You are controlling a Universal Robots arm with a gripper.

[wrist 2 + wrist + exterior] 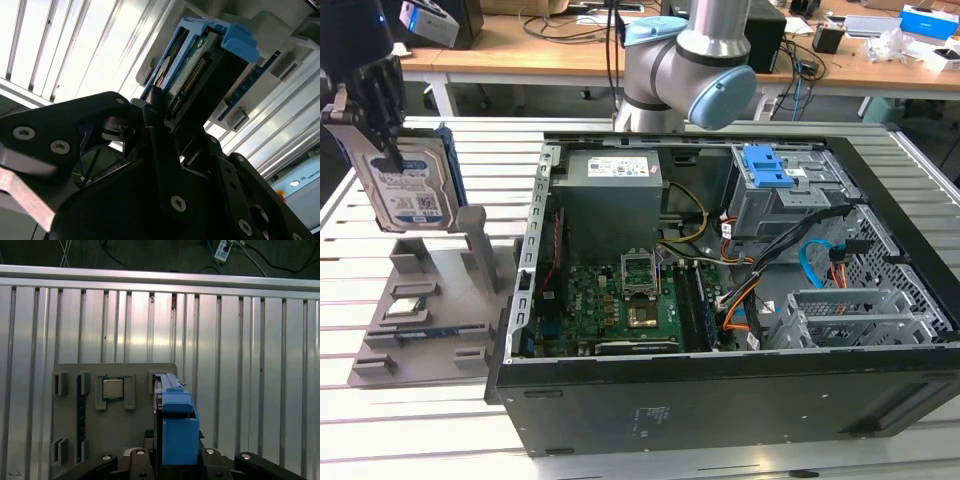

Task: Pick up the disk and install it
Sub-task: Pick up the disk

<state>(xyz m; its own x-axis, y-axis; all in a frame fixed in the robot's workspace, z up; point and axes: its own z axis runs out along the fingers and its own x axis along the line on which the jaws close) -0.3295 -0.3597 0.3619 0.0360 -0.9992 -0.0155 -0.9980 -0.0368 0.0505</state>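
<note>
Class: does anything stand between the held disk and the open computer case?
The hand grips the disk over the grey holder. Toward the case stand the holder's upright post and the case's side wall; cables cross inside.

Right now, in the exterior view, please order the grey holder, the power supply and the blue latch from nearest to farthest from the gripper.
1. Grey holder, under the gripper, which is shut on the disk; exterior view's left.
2. Power supply, inside the computer case, at its rear.
3. Blue latch, on the drive cage; exterior view's right.
</note>
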